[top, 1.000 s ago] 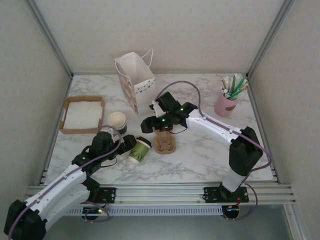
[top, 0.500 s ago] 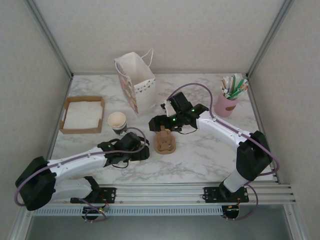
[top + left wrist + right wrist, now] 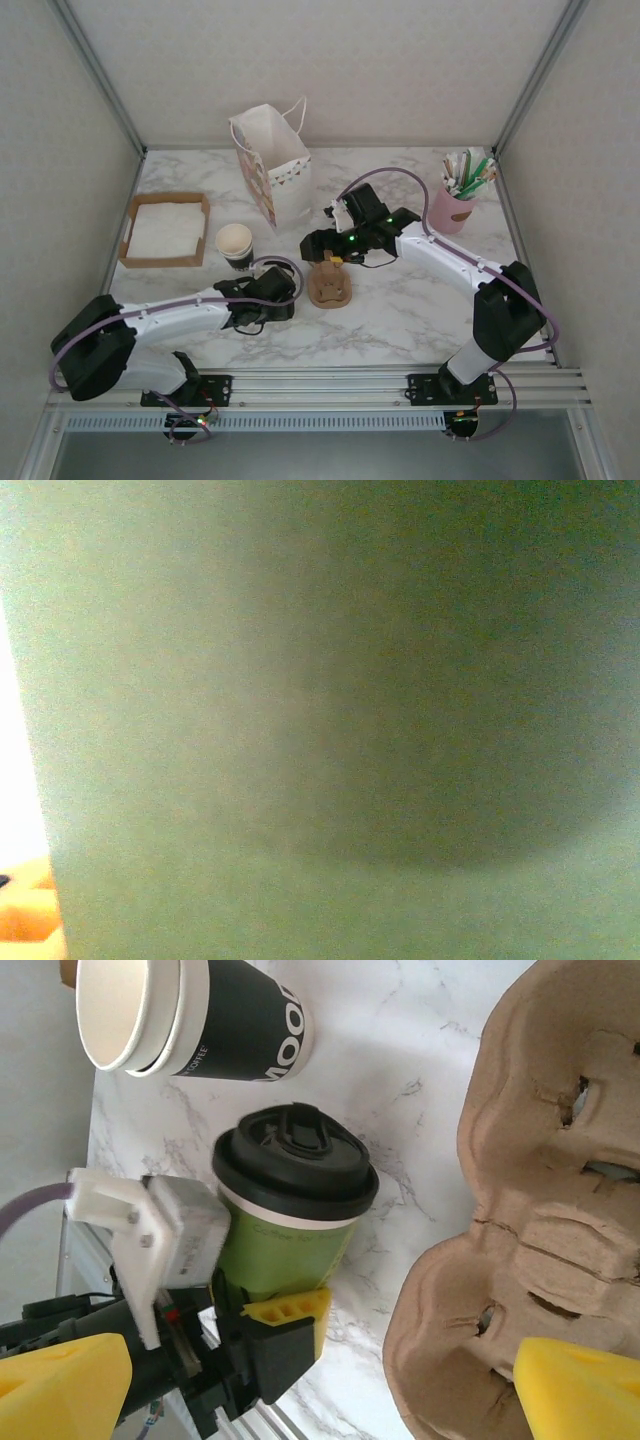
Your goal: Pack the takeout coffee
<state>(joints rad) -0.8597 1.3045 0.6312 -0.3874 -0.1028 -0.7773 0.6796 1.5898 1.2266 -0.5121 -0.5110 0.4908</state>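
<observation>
The takeout coffee (image 3: pixel 295 1175), an olive-green paper cup with a black lid, lies on its side on the marble to the left of the brown cardboard carrier (image 3: pixel 540 1200). My left gripper (image 3: pixel 272 300) is shut on its lower wall. One yellow fingertip (image 3: pixel 290 1310) presses against the green side, and that green wall (image 3: pixel 330 720) sits close up against the left wrist camera. In the top view the left wrist covers the cup. My right gripper (image 3: pixel 318 243) hovers open above the carrier (image 3: pixel 330 288), its yellow fingertips wide apart (image 3: pixel 310 1385) with nothing between them.
A stack of lidless dark cups (image 3: pixel 235 243) (image 3: pixel 190 1020) stands just behind the coffee. A white paper bag (image 3: pixel 270 160) stands at the back, a cardboard tray of napkins (image 3: pixel 165 230) at the left, and a pink cup of straws (image 3: pixel 455 200) at the back right.
My left arm swung in low from the left, put its gripper around the coffee and narrowed its jaws onto it. The right gripper shifted slightly right above the carrier.
</observation>
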